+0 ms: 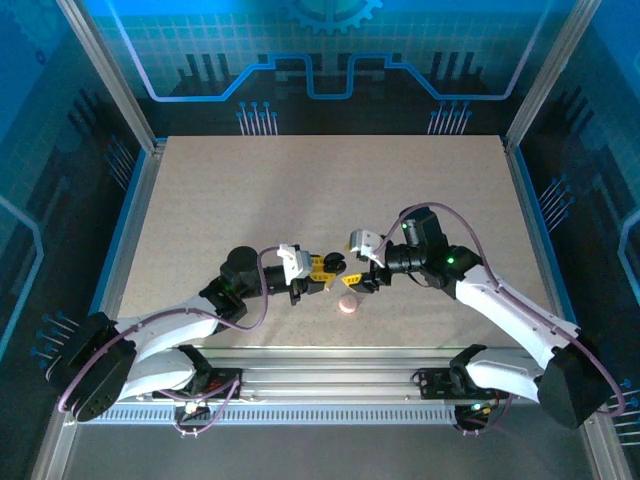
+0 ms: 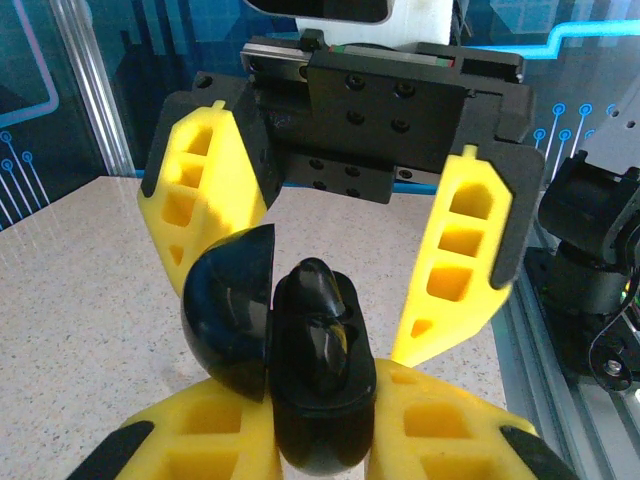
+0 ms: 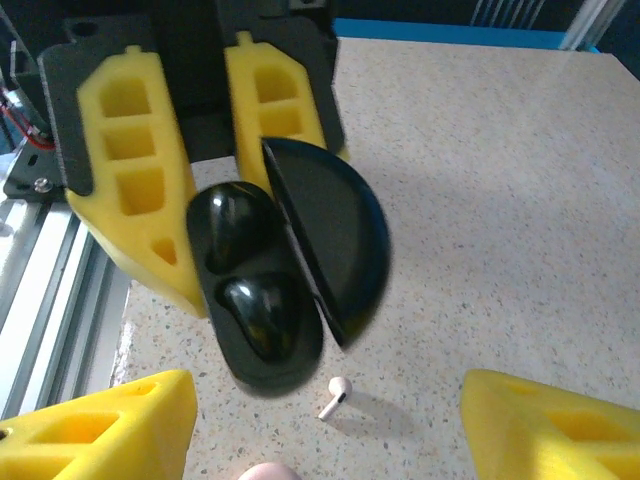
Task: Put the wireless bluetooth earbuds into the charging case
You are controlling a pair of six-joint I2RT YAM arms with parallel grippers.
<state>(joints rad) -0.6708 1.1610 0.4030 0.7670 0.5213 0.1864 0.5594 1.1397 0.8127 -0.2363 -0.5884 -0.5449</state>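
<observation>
as right pincer (image 3: 328, 385) gapes, earbud (image 3: 336, 394) lies below.

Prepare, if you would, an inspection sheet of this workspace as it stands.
Surface: speckled tabletop, no marks seen.
Job's things: black charging case open, glossy black shapes in both wells; white earbud loose on the table.
Clutter: pink case near the earbud.
Grippers: left pincer shut on the black charging case; right pincer open, facing it.
Cables: purple cable looped along each arm.
Surroundings: blue circuit-patterned panels.
</observation>
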